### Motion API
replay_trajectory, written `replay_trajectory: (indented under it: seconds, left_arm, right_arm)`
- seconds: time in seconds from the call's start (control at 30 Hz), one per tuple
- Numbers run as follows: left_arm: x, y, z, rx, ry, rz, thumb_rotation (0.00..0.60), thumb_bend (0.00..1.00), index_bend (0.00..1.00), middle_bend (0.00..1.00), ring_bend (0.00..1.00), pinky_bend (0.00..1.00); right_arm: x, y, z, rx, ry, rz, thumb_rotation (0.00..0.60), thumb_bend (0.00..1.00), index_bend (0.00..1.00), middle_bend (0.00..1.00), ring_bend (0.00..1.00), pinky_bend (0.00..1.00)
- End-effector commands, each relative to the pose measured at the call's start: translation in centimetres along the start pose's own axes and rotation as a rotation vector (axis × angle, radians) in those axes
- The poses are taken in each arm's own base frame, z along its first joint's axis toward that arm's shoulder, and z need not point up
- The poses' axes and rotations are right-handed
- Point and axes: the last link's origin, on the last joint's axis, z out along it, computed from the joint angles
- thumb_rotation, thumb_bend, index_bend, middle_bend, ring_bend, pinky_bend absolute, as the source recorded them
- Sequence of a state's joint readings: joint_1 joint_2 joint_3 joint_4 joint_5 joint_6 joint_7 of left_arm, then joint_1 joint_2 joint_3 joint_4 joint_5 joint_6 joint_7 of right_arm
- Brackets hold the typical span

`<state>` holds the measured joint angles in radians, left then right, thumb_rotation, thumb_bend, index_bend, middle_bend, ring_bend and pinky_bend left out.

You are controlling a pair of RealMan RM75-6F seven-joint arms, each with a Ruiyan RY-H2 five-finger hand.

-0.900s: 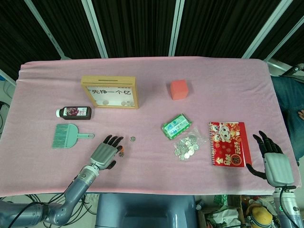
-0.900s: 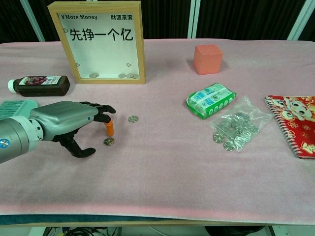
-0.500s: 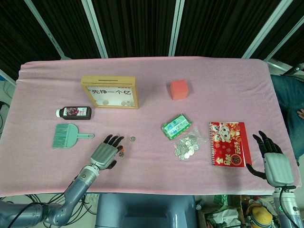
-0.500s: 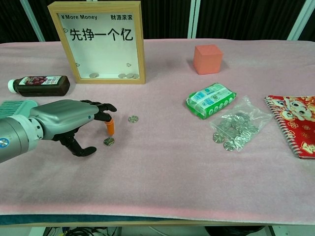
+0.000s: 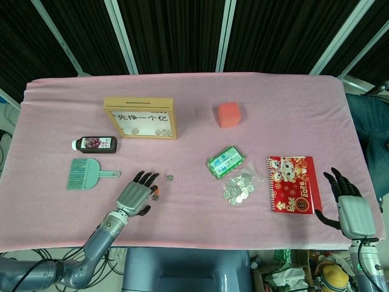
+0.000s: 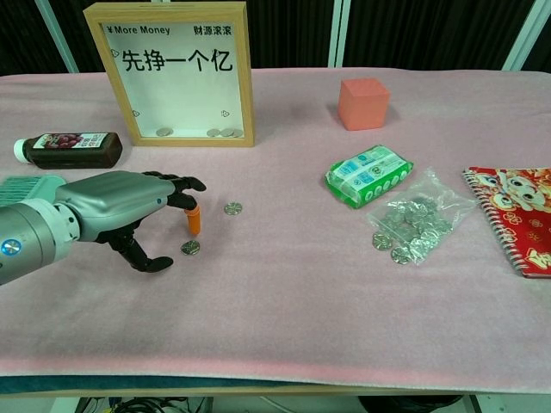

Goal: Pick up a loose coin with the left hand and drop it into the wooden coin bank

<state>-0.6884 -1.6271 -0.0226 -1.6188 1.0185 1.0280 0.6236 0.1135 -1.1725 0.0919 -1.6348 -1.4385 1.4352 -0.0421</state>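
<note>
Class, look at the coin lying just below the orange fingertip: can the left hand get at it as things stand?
Probably yes. The left hand hovers open right beside the coin, fingers apart on either side, holding nothing. Only bare pink cloth surrounds it; the other loose coin lies apart.

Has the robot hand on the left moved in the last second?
Barely: the left robot hand has stayed almost still, its thumb still near the coin below.

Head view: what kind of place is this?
Probably a lab teleoperation bench, not a home: pink cloth table staged with props such as the wooden coin bank, dark slatted panels behind, cables under the front edge.
</note>
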Motion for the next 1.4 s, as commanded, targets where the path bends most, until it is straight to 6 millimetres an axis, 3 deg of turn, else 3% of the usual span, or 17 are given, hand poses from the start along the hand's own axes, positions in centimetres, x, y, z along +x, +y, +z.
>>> replay_trajectory:
  seconds: [0.03,0.6,1.4]
  left_arm:
    - [-0.04,0.01,0.0,0.0,0.0,0.0,0.6,0.28,0.37,0.03,0.0,0.0]
    - [-0.1,0.18,0.2,0.0,0.01,0.01,0.6,0.33,0.4,0.03,0.0,0.0]
    - [-0.73,0.27,0.64,0.001,-0.005,0.011,0.6,0.33,0.4,0.03,0.0,0.0]
  right_arm:
    - [0.0,0.0,-0.01,0.001,0.0,-0.001,0.6,0.14,0.12,0.01,0.1,0.19]
    - [0.0,0.0,-0.01,0.0,-0.002,0.003,0.6,0.14,0.12,0.01,0.1,0.19]
    - [-0.02,-0.02,-0.01,0.0,-0.006,0.006,0.6,0.14,0.12,0.01,0.1,0.19]
